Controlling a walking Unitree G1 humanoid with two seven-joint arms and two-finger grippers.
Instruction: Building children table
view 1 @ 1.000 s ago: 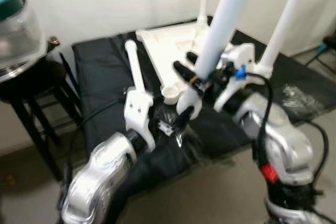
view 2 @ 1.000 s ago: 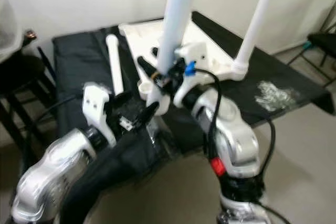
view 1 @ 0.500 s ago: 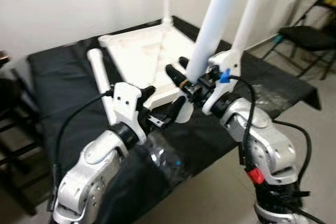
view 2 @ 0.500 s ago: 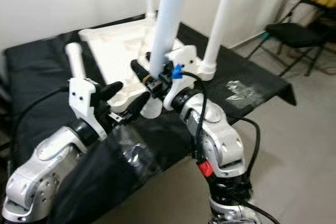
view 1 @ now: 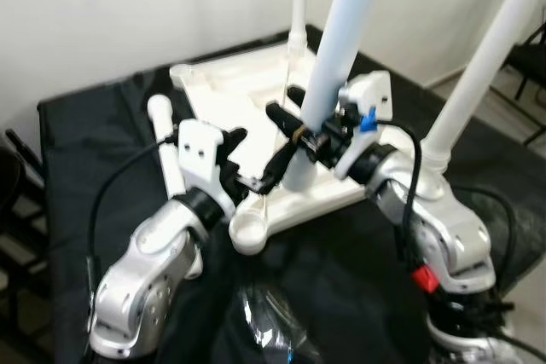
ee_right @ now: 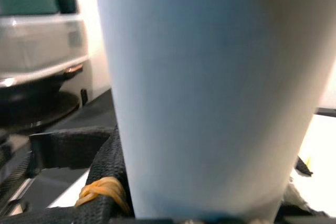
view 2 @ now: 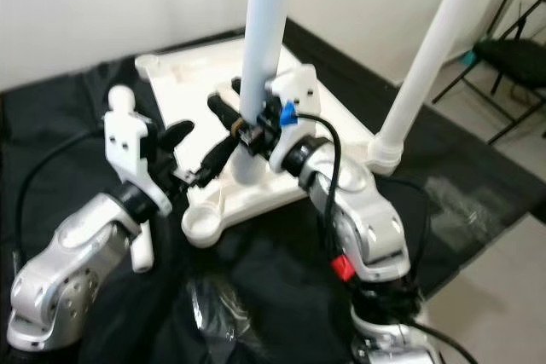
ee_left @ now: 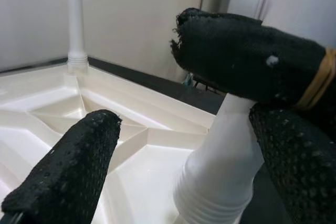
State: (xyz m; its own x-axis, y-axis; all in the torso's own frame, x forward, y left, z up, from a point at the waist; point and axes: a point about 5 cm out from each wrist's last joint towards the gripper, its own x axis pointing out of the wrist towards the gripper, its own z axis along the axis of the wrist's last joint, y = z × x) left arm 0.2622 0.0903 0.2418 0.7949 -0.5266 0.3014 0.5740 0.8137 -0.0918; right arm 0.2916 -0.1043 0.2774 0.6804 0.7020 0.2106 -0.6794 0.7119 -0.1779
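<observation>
Nearest me, my right gripper [view 1: 299, 125] is clamping the pale blue table leg [view 1: 337, 49] low on its shaft, fingers pinched around it, holding it upright over the upturned white tabletop [view 1: 247, 95] that is lying on the black cloth [view 1: 85, 151]. Half a second ago the leg's flared foot was hanging over the tabletop's near edge; now it is sitting further in on the tabletop, with the empty corner socket [view 1: 249, 229] lying in front of it, so I judge the leg is not yet seated.

My left gripper [view 1: 252, 159] is hovering just beside the leg's base, fingers spread and holding nothing. A loose white leg [view 1: 162, 138] is lying on the cloth behind my left arm. Farther off, two legs [view 1: 490, 57] are already standing in their sockets.

My left wrist view is showing the ribbed, flared foot of the leg [ee_left: 220, 177] resting against the tabletop's moulded ribs [ee_left: 105, 129], which my head views blur. My right wrist view is giving me the leg's shaft [ee_right: 210, 93] close up and the yellow band on one finger [ee_right: 102, 190].
</observation>
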